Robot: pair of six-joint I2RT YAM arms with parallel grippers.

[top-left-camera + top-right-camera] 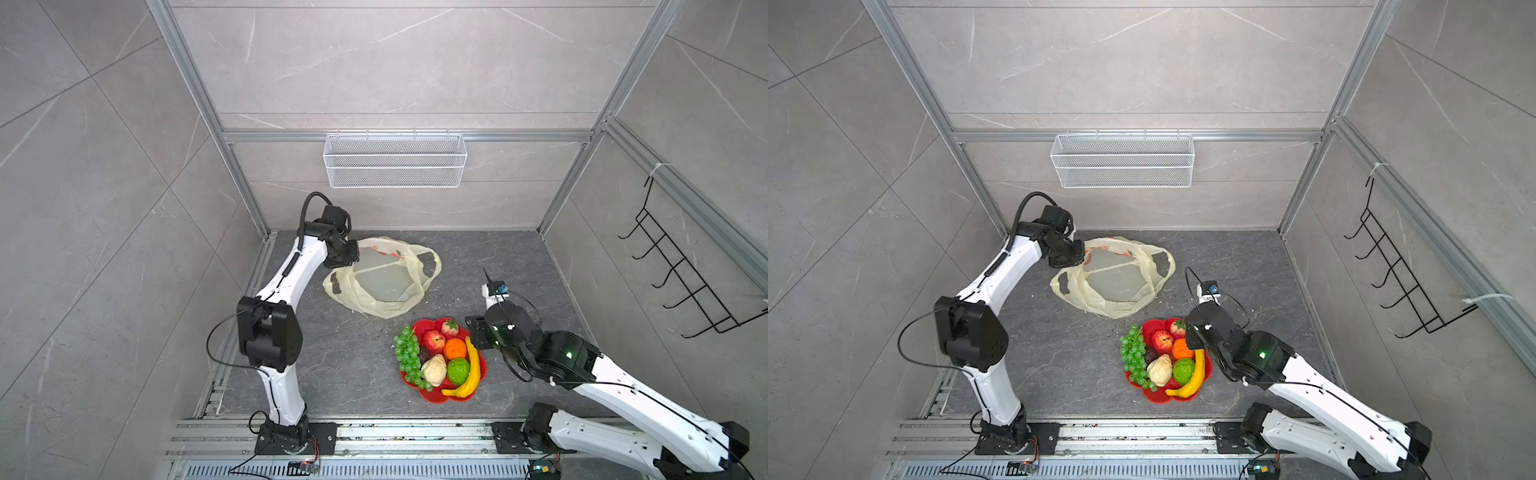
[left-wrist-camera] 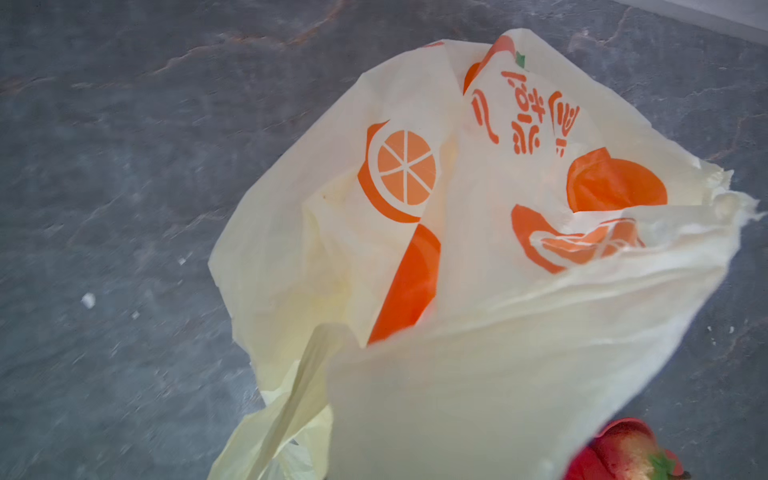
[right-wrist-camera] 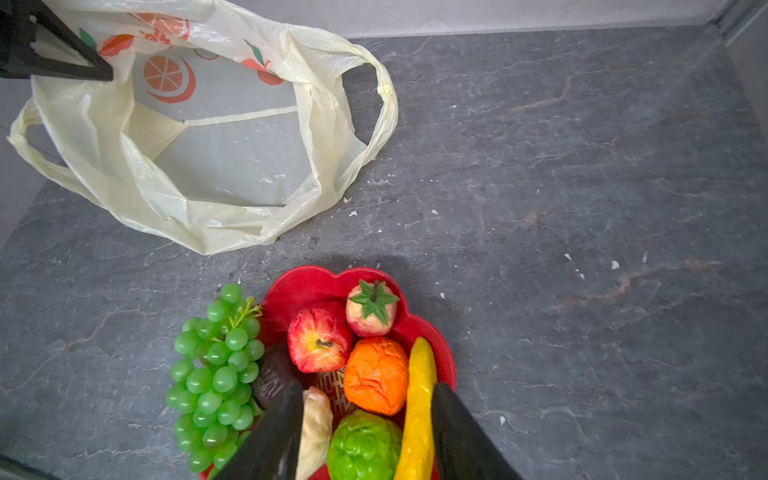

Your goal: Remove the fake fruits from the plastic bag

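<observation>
My right gripper [image 3: 366, 390] hangs over the red plate [image 3: 299, 286] with its jaws standing apart, and I see nothing clamped between them. In the right wrist view the gap between the two black fingers [image 3: 270, 440] frames the cream fruit [image 3: 316, 424], the green bumpy fruit [image 3: 363, 446] and the banana [image 3: 419, 399]. The cream fruit lies right beside one finger and the banana runs along the inside of the other. I cannot tell whether either finger actually touches its fruit.

The others sit on the same plate just ahead of the fingertips: the orange [image 3: 376, 376], the apple [image 3: 318, 338], the strawberry [image 3: 372, 309] and the dark brown fruit [image 3: 272, 382], which is partly hidden by a finger. The grape bunch [image 3: 216, 374] spills over the plate's edge toward the table [image 3: 582, 208].

My left gripper [image 3: 99, 71] is closed, pinching the rim of the plastic bag [image 3: 124, 137] on the side away from the plate. That pinched edge is lifted. The rest of the bag slumps on the table with its mouth spread wide and a loop handle out to each side. In both top views the bag [image 1: 374, 305] [image 1: 1100, 305] lies beyond the plate, near it but not touching, and well apart from my right gripper.
</observation>
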